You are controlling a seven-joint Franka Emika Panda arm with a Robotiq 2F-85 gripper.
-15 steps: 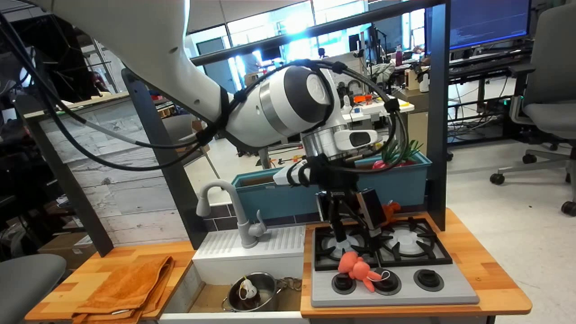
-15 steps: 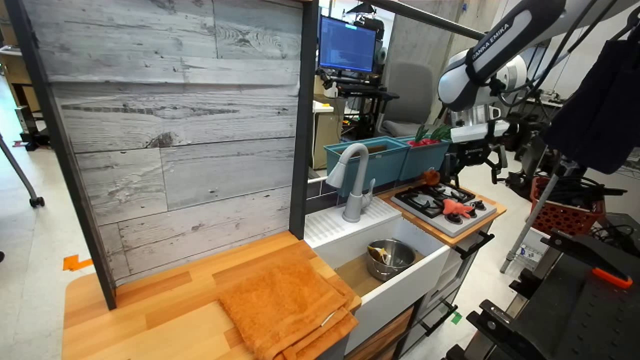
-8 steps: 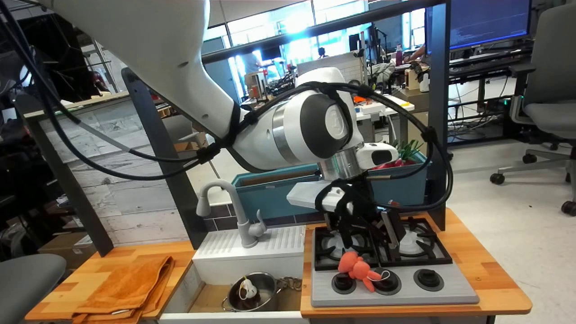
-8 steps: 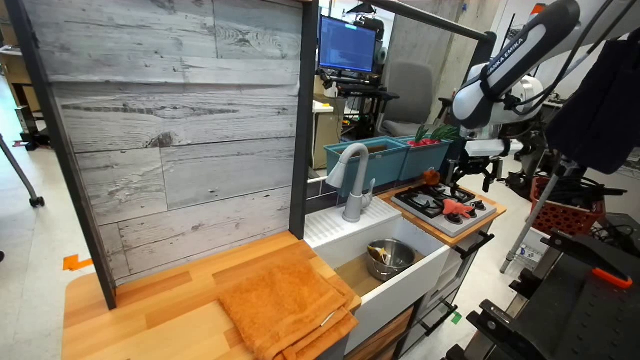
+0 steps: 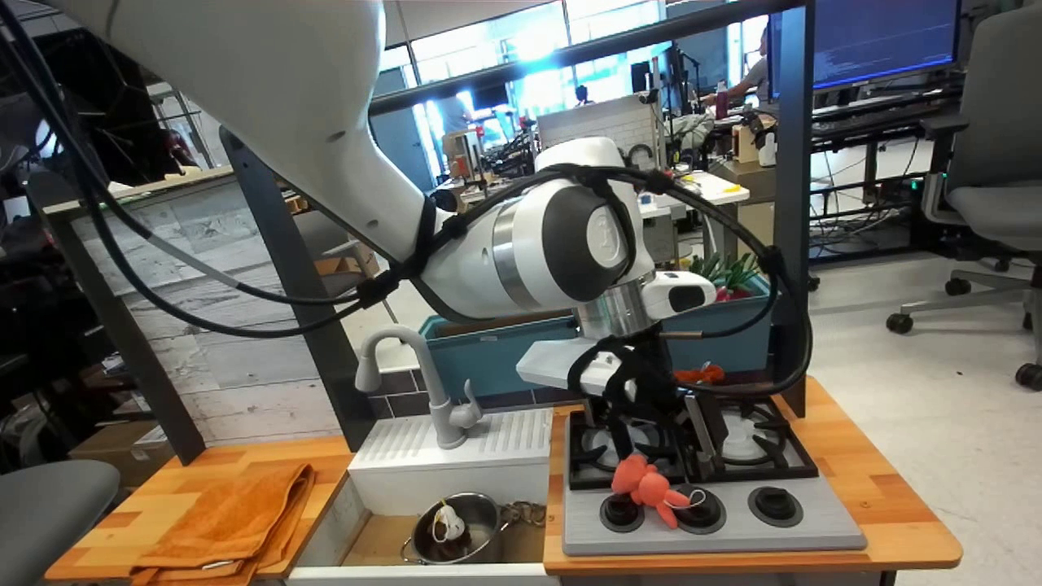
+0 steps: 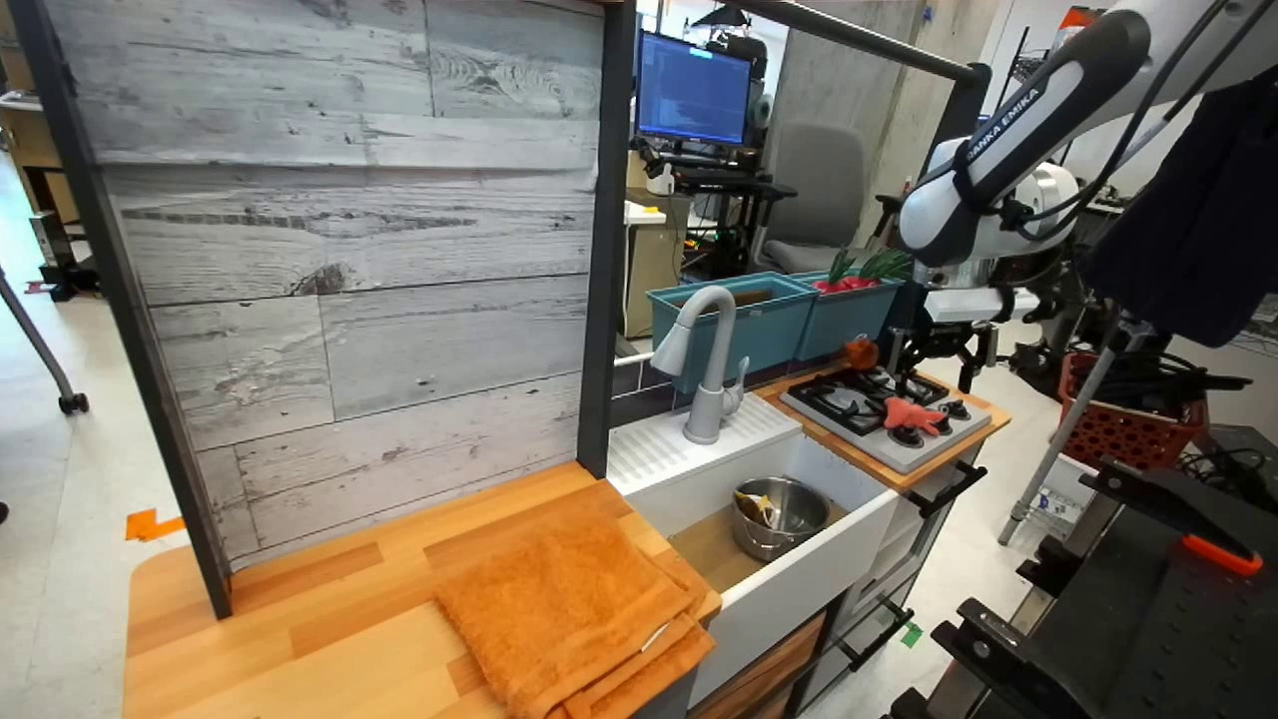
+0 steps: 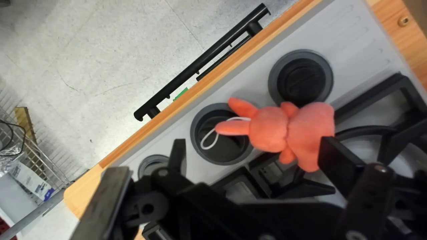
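In an exterior view, the stove has a flat grey plate with round black knobs and a black grate of thick bars. The soft toy lies on the front left part of the stove. The gripper hangs above the stove, and its two fingers are apart. The white arm stands before a blue plastic box behind the stove and hides a part of it. To the left of the stove are the white sink, with a shiny metal pot inside, and the curved grey faucet.

In an exterior view, an orange towel, fuzzy and folded, lies on the wooden counter, well to the left of the stove. A small orange thing is at the back edge of the stove; I cannot tell what it is.

In the wrist view, the toy is coral pink and plush, with a round head, a plump body and two long ears. The ears and a thin white loop reach over the middle knob of the stove, and the body lies at the edge of the grate. One finger covers a small part of the body, so I cannot tell if it touches.
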